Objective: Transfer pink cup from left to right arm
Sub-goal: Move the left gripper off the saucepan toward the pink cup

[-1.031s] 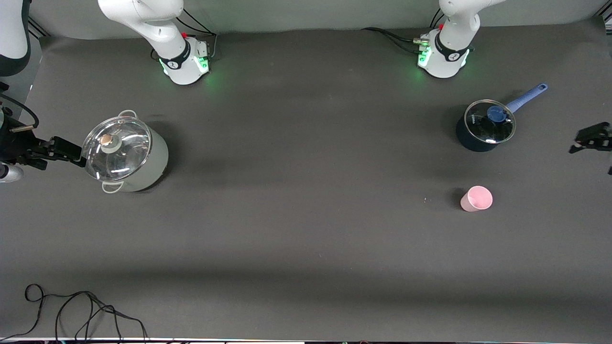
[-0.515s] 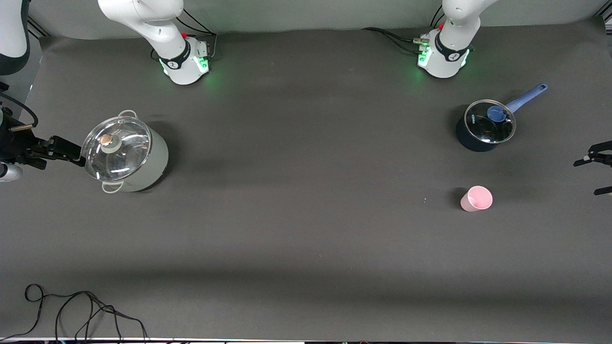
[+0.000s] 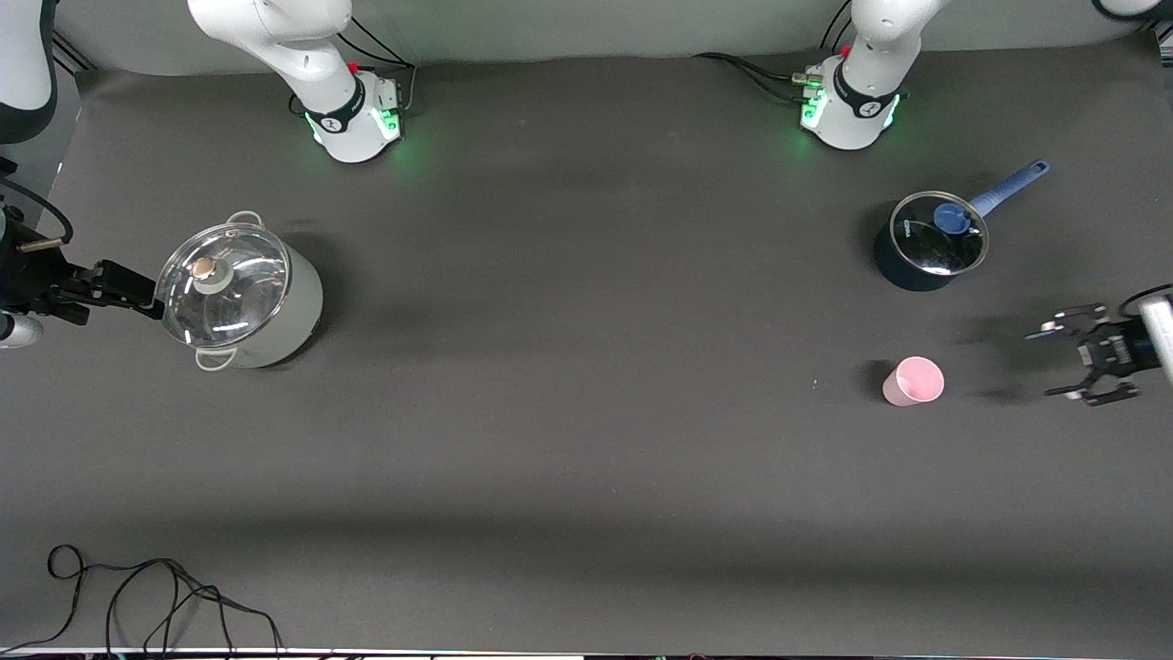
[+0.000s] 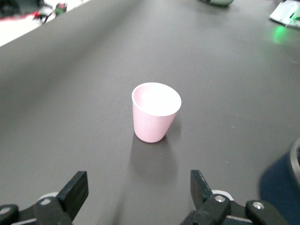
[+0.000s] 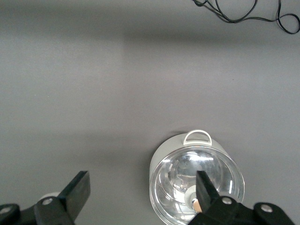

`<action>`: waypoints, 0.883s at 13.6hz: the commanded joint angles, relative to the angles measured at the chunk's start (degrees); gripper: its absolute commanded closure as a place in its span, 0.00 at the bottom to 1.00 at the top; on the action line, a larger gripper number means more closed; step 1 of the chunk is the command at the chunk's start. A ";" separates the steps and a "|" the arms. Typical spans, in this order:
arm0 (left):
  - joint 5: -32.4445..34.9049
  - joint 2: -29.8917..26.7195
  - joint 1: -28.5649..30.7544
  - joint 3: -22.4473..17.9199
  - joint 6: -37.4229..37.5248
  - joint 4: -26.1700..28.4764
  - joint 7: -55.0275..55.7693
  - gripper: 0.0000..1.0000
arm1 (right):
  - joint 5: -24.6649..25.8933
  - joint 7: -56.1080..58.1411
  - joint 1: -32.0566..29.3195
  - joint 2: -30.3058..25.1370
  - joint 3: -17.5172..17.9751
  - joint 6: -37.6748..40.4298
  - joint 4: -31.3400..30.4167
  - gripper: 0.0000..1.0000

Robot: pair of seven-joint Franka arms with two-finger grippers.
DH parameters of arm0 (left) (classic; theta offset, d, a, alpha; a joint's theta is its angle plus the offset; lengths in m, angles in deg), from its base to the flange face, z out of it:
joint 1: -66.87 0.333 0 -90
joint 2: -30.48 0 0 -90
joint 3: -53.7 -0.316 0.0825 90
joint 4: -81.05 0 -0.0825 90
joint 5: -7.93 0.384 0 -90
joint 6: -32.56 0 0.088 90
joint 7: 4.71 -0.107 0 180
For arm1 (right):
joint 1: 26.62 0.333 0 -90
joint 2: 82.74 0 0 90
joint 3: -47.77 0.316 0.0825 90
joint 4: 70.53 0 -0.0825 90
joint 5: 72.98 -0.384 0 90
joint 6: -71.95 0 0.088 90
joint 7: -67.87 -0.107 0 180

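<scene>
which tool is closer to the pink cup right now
Left. The left tool, open, is beside the upright pink cup, apart from it. The right tool, open, waits by the lidded white pot at the table's right-arm end.

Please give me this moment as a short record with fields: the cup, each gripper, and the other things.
pink cup: upright on the table, untouched
left gripper: open, beside the cup, toward the left arm's end, facing it
right gripper: open, waiting by the white pot
blue saucepan: lidded, farther from the front camera than the cup
</scene>
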 commanded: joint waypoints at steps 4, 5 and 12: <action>-10.69 11.71 -0.50 1.05 3.96 -1.46 -17.96 0.02 | -1.55 1.23 -0.05 -1.02 -0.36 0.21 -0.61 0.00; -11.39 12.94 -0.50 1.66 4.23 -1.37 -20.25 0.02 | -1.55 1.23 -0.05 -1.02 -0.36 0.21 -0.61 0.00; -14.39 17.70 -0.59 6.40 4.14 -1.46 -25.89 0.02 | -1.55 1.23 -0.05 -1.02 -0.36 0.30 -0.61 0.00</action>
